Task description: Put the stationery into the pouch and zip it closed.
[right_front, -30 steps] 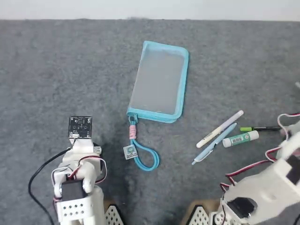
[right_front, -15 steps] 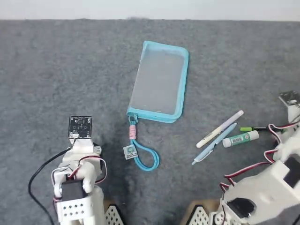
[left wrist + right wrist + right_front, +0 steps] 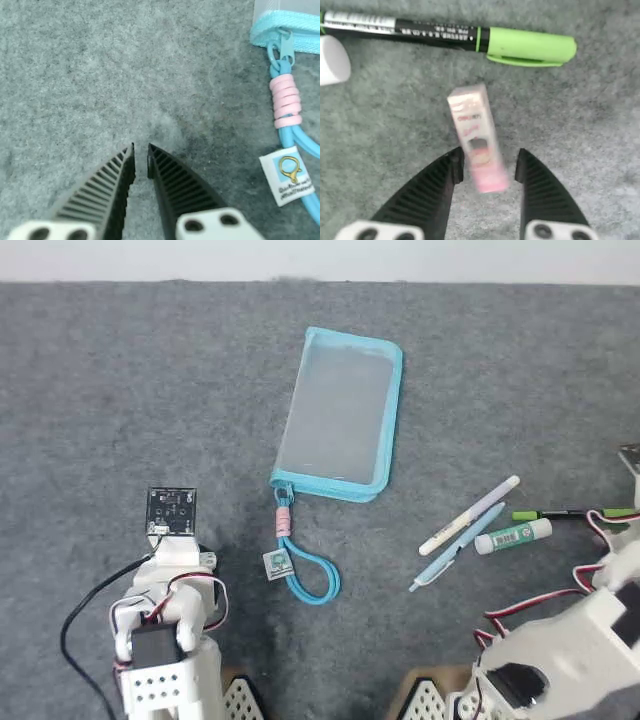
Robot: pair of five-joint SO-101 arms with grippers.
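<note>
Between the spread fingers of the right hand [image 3: 490, 152] lies a small pink-and-white eraser [image 3: 472, 130], flanked but not yet pinched. This arm has come down toward the stationery, so a first pick looks close. Just beyond rests the green marker [image 3: 530, 47]. The pouch [image 3: 340, 415] lies well apart, mid-tabletop [image 3: 120, 380], nearer the left hand [image 3: 140, 147], all but closed on nothing.

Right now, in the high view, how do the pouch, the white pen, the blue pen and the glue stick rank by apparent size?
1. The pouch, by far the largest.
2. The white pen and the blue pen: they look about equal in length, so I do not rank them against each other.
3. The glue stick, clearly the shortest.
</note>
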